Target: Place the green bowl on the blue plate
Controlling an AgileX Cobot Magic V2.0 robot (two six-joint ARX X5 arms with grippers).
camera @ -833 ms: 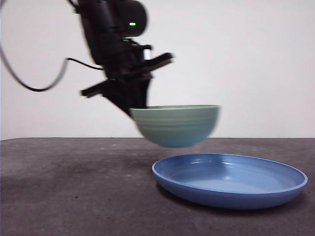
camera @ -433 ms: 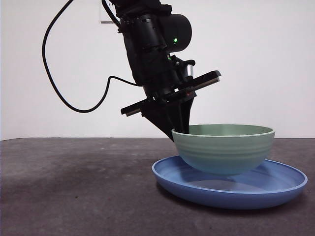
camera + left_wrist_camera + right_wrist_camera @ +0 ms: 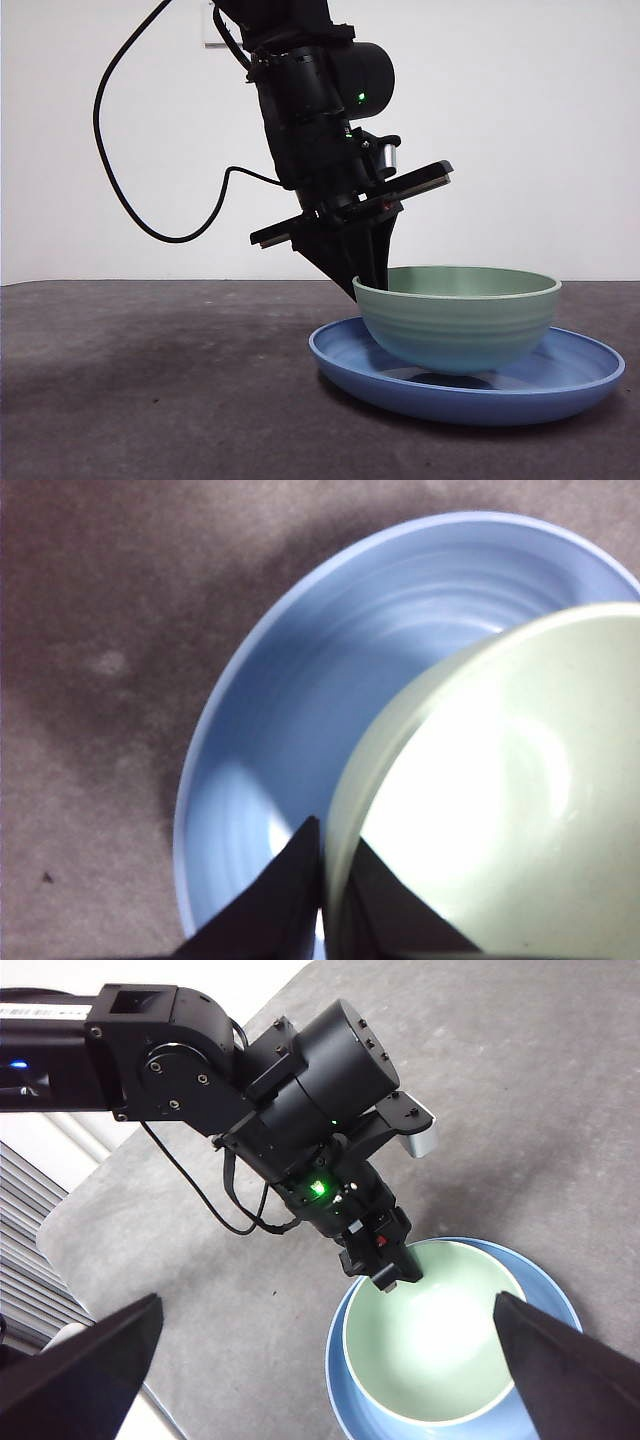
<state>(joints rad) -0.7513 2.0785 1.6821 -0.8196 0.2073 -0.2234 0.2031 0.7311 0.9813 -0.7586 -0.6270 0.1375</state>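
Note:
The pale green bowl (image 3: 460,325) sits low inside the blue plate (image 3: 560,385), tilted slightly. A dark shadow lies under its base, and I cannot tell whether the base touches the plate floor. My left gripper (image 3: 368,275) is shut on the bowl's left rim, one jaw inside and one outside. The left wrist view shows that gripper (image 3: 325,835) pinching the bowl (image 3: 500,800) over the plate (image 3: 300,700). From high above, my right gripper (image 3: 327,1305) stands open and holds nothing. Below it are the bowl (image 3: 430,1350), the plate (image 3: 338,1380) and the left gripper (image 3: 385,1275).
The dark grey table (image 3: 150,380) stretches to the left of the plate. A black cable (image 3: 130,200) loops down from the left arm. A white wall stands behind. The table's edge (image 3: 120,1170) runs behind the left arm in the right wrist view.
The left gripper carried the bowl rightward and down from the air beside the plate. The bowl is now low within the plate's rim. The plate has not moved.

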